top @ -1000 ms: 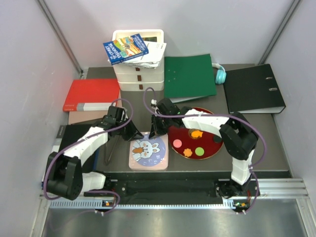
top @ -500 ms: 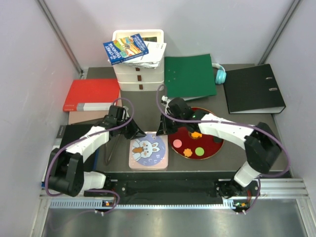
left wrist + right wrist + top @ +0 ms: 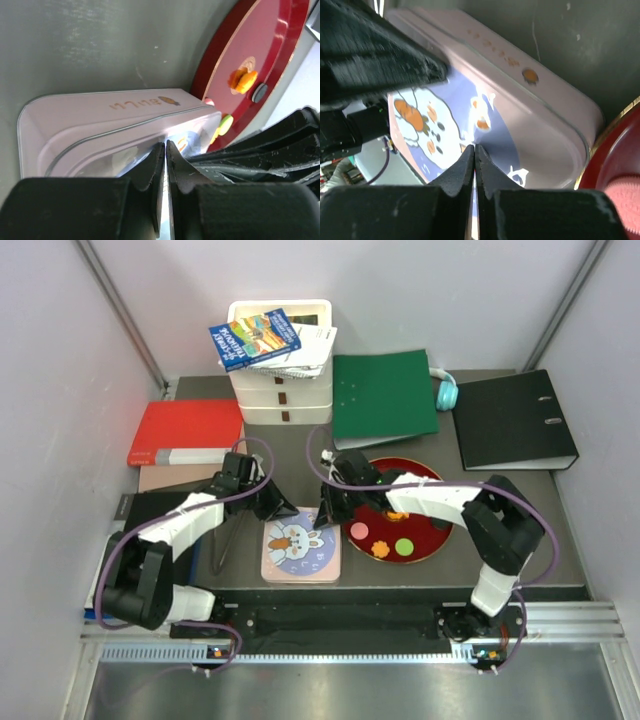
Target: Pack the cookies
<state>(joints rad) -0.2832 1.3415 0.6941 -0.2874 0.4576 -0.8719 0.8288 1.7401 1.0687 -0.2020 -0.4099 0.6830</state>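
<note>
The cookies (image 3: 404, 546) lie on the red plate (image 3: 436, 532), right of the table's middle: pink, orange and green ones toward the near side, another orange one farther back. Just left of the plate sits the pink rabbit tin (image 3: 300, 552), lid on. The right gripper (image 3: 474, 147), jaws pressed together and holding nothing, has its tips at the lid's right part. The left gripper (image 3: 165, 145), narrowed to a thin slit, meets the tin's far-left rim; whether it pinches it I cannot tell.
</note>
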